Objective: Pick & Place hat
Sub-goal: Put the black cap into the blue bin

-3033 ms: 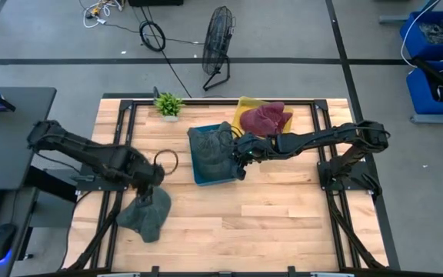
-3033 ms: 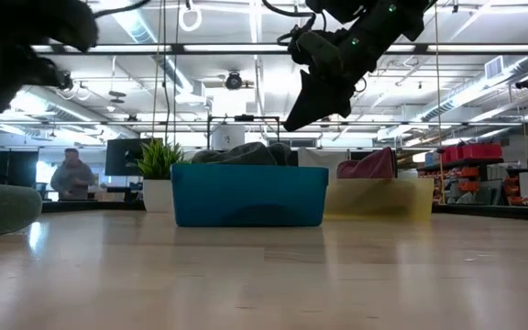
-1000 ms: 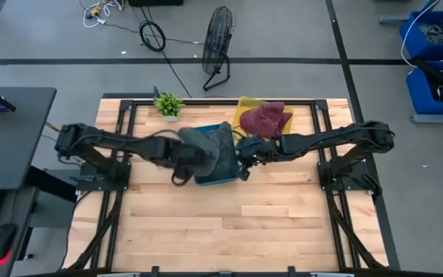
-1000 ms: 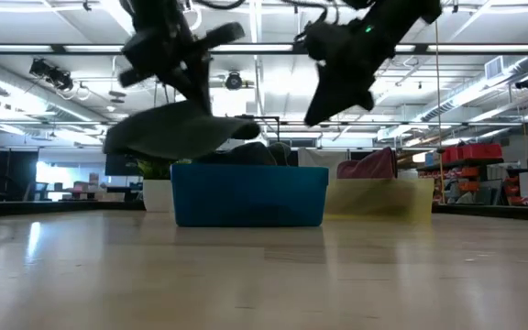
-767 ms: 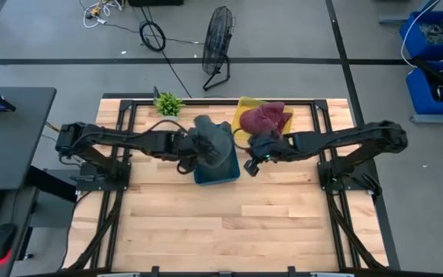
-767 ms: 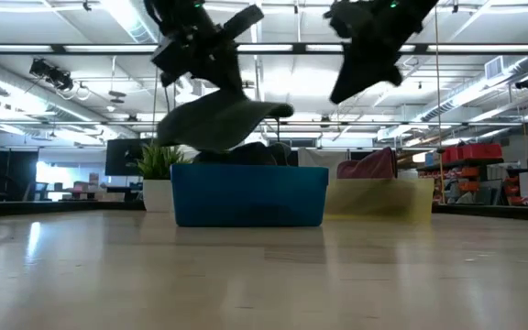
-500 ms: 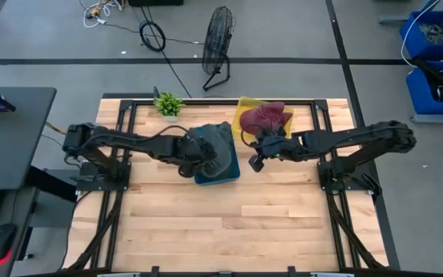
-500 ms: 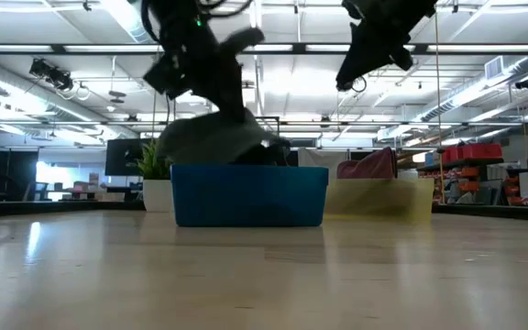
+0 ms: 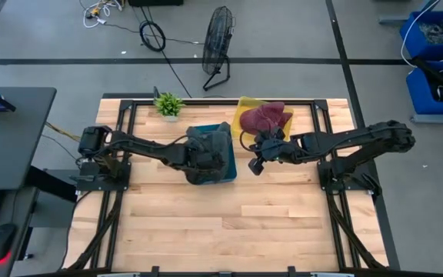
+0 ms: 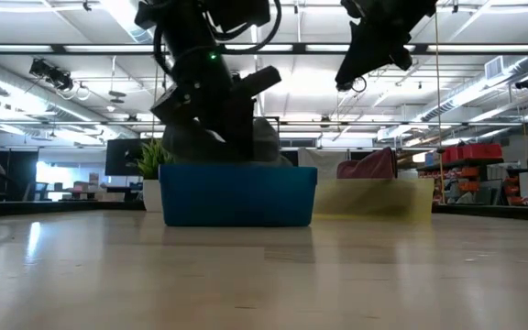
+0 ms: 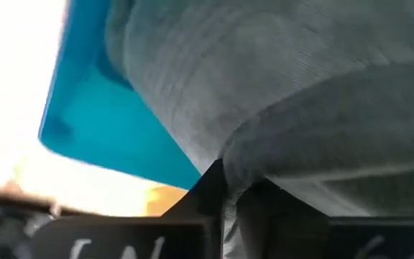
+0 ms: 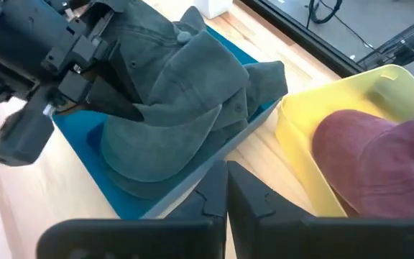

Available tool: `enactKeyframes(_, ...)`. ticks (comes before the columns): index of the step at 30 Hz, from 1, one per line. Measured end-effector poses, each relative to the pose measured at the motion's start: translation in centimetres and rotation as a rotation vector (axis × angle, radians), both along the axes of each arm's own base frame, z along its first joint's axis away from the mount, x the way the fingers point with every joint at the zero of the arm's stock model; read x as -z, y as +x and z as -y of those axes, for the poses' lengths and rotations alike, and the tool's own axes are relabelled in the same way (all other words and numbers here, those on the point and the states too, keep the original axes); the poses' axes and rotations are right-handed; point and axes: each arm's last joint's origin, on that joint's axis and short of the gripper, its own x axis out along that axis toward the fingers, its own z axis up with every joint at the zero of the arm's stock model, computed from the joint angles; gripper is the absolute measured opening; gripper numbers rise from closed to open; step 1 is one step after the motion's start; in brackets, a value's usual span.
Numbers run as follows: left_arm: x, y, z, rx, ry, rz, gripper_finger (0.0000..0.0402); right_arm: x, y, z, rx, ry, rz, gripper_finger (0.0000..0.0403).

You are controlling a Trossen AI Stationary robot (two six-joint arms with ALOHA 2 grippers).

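A grey-green hat [image 9: 212, 143] lies on other grey hats in the blue bin [image 9: 223, 176], also seen in the right wrist view [image 12: 185, 86]. My left gripper [image 9: 197, 158] reaches down into the bin from the table's left and is shut on that hat. My right gripper [image 9: 255, 165] hangs shut and empty above the table, just right of the blue bin and near the yellow bin [image 9: 244, 108]. A maroon hat [image 9: 268, 119] rests in the yellow bin. My left gripper pinches a fold of the grey-green hat's cloth [image 11: 230, 162] between its two fingers [image 11: 205, 193]. It comes slanting down from the table's left [image 12: 85, 54]. The hat rests on the other grey hats inside the blue bin [image 10: 236, 194], its crown bulging above the rim.
A small potted plant [image 9: 168, 104] stands at the table's far edge, left of the bins. The yellow bin [image 10: 383, 197] sits right beside the blue one. Bare wood [image 9: 229, 223] stretches over the near half of the table. A floor fan [image 9: 218, 46] stands beyond the table.
My left gripper has carried the grey-green hat rightward over the blue bin and lowered it onto the hats inside. The blue bin has slid slightly toward the table's left. My right gripper has drawn back to the right, away from the blue bin, and stays shut.
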Motion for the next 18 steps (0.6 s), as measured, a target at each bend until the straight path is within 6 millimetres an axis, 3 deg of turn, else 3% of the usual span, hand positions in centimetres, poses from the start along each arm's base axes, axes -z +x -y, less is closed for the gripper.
enactKeyframes(11,-0.2,0.7,-0.2,-0.183,-0.320,0.162,0.0062,-0.1,0.2,0.0,0.002,0.003,0.021,0.0009)
enactKeyframes(18,-0.4,1.1,-0.1,-0.317,-0.433,0.265,0.0082,2.3,3.1,-0.3,-0.013,0.010,0.023,0.0009)
